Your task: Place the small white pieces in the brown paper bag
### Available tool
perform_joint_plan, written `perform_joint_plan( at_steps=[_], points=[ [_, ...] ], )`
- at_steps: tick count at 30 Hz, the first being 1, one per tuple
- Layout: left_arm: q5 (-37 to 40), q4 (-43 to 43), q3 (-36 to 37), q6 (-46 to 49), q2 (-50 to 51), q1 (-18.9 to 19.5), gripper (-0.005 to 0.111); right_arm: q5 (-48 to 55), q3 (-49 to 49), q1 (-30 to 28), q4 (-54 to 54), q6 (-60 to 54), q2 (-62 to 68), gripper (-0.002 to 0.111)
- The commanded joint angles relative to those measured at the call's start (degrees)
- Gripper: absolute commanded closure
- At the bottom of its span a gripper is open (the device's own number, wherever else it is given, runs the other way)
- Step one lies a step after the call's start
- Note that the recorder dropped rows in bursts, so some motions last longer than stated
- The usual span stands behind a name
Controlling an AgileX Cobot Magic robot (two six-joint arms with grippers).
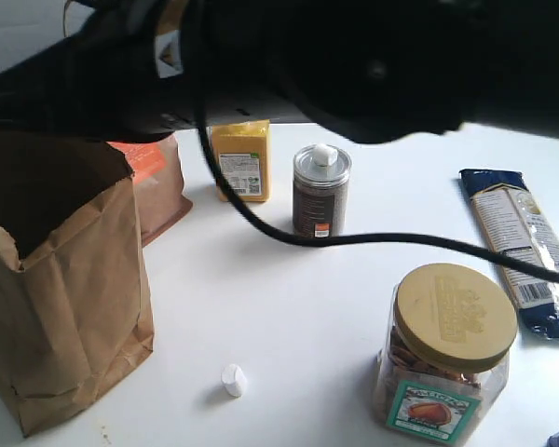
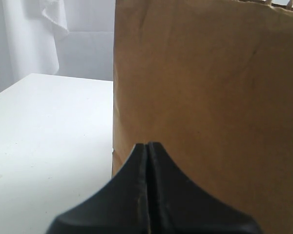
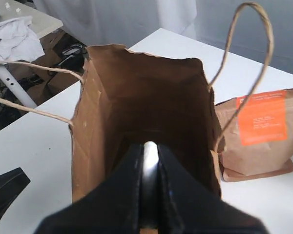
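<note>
right claw [image 3: 150, 155]: we find the fingers narrow, pinched on a pale white piece [image 3: 150, 163], directly above the open mouth of the brown paper bag [image 3: 95, 126]. the bag stands upright with its cord handles [image 3: 263, 44] looped upward.

left claw [image 2: 147, 146]: the fingers are pressed flat together, low before the bag's outer wall; we cannot tell whether they touch it.

surface: a white table [image 1: 289, 307]. a second white piece [image 1: 234, 380] lies on it near the bag's foot, apart from it. behind the bag stands a brown pouch [image 1: 158, 186] with an orange label. farther out we see a yellow packet [image 1: 241, 160], a metal tin [image 1: 320, 191], a tan-lidded jar [image 1: 447, 358] and a blue pasta packet [image 1: 526, 251].

room: white curtains [image 3: 136, 19] hang behind the table; a side table carries a crumpled white cloth [image 3: 14, 34].
</note>
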Motion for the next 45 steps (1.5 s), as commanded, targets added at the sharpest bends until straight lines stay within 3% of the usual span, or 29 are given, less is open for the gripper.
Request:
perform_joint_plan(
  at_steps=[1,4,11,21,25,30,36,40,45],
  points=[
    [-0.17,-0.45,0.2,-0.23,-0.2,-0.23,0.107,3.14,-5.68,1.27,-0.98,-2.7,4.52,0.108],
    [-0.17,-0.45,0.2,-0.23,-0.2,-0.23,0.107,3.25,-7.99,1.53,-0.98,-3.56,6.92,0.097],
    [-0.17,-0.45,0.2,-0.23,-0.2,-0.23,0.107,4.38,-9.11,1.53,-1.39,-3.56,9.03,0.051],
    [-0.17,-0.45,0.2,-0.23,-0.2,-0.23,0.107,5.04,-9.11,1.53,-1.94,-3.56,9.03,0.047],
    [-0.17,-0.45,0.2,-0.23,-0.2,-0.23,0.107,7.85,-9.11,1.53,-5.83,-0.87,7.29,0.054],
    [-0.17,-0.45,0.2,-0.23,-0.2,-0.23,0.107,19.26,-9.11,2.22,-13.07,5.22,2.06,0.08],
    [-0.17,-0.45,0.2,-0.23,-0.2,-0.23,0.107,37.91,-8.99,2.72,-13.61,5.88,-1.88,0.107],
    [-0.17,-0.45,0.2,-0.23,-0.2,-0.23,0.107,41.39,-4.28,2.09,-12.98,5.37,-1.17,0.108],
    [-0.17,-0.45,0.2,-0.23,-0.2,-0.23,0.107,32.36,6.17,0.62,-7.47,5.37,-0.95,0.108]
  ],
)
